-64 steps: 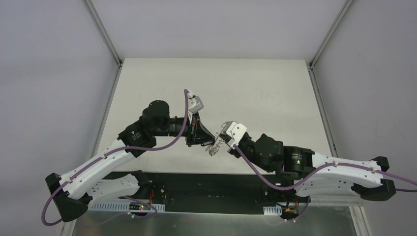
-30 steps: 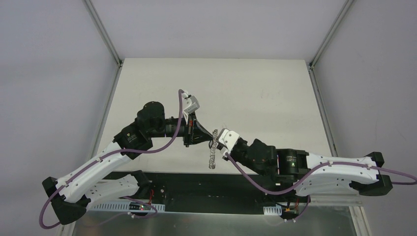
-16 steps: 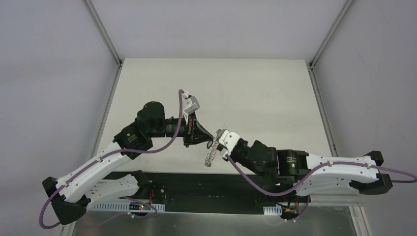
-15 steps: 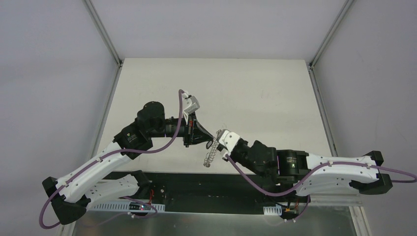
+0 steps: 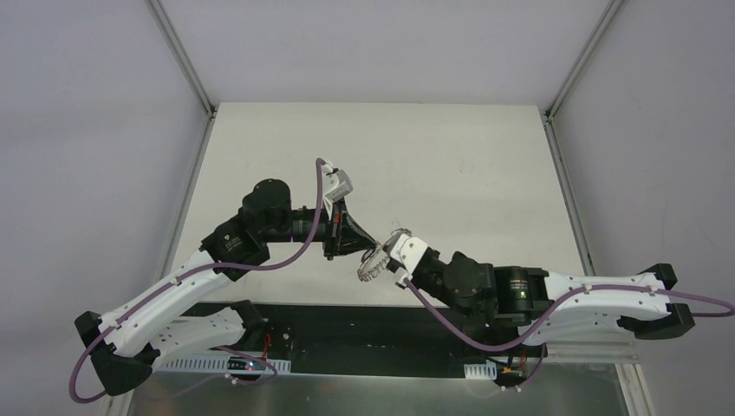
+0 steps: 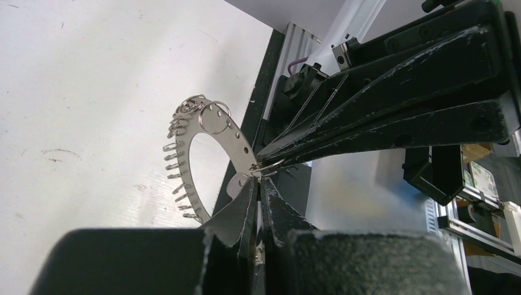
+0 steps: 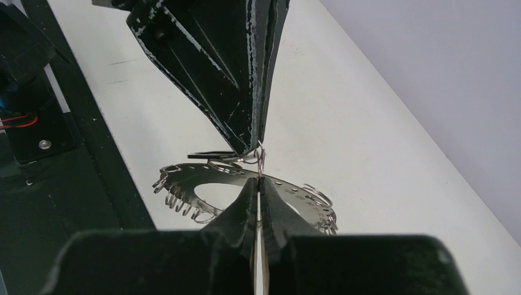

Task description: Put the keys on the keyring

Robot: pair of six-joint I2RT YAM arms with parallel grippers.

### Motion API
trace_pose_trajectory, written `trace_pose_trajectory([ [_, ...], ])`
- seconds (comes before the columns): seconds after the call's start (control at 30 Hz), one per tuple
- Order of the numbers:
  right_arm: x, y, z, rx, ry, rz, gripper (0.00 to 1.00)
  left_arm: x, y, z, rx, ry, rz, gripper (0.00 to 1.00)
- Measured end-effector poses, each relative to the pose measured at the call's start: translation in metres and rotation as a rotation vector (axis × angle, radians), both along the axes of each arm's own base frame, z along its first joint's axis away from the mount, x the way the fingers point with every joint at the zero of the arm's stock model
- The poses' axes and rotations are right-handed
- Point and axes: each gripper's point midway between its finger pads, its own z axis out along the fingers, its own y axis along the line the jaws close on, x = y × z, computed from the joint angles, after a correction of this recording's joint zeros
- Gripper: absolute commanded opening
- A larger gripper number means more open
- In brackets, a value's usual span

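The keyring (image 5: 373, 265) is a flat silvery ring fringed with wire loops, held in the air between both grippers above the table's near edge. My right gripper (image 7: 258, 179) is shut on the ring's (image 7: 178, 174) rim. My left gripper (image 6: 260, 181) is shut, tip to tip with the right gripper (image 6: 264, 165) at the ring (image 6: 236, 144). A small dark key (image 7: 212, 155) sticks out flat from the left gripper's tip (image 7: 258, 147), and its pale end (image 6: 235, 185) shows beside the left finger. A thin wire loop sits between the two tips.
The white table (image 5: 433, 173) stretches behind the grippers. A dark rail (image 5: 347, 316) runs along its near edge under the ring. Aluminium frame posts (image 5: 182, 61) and grey walls close the sides.
The ring hung edge-on and limp from my right gripper; now it is swung up and lies flatter. The right gripper turned and shifted slightly. The left arm stayed nearly still.
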Motion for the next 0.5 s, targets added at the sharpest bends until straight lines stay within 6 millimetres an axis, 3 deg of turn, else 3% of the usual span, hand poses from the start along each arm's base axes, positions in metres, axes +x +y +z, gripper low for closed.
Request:
trace_pose_trajectory([
  [0.43, -0.0073, -0.0021, 0.0082, 0.028, -0.004, 0.027, 0.0, 0.0, 0.0, -0.0002, 0.0, 0.001, 0.0, 0.0],
  [0.5, -0.0081, -0.0033, 0.0103, 0.037, -0.003, 0.032, 0.0, -0.0006, -0.0003, -0.0001, 0.0, 0.002, -0.003, 0.04],
])
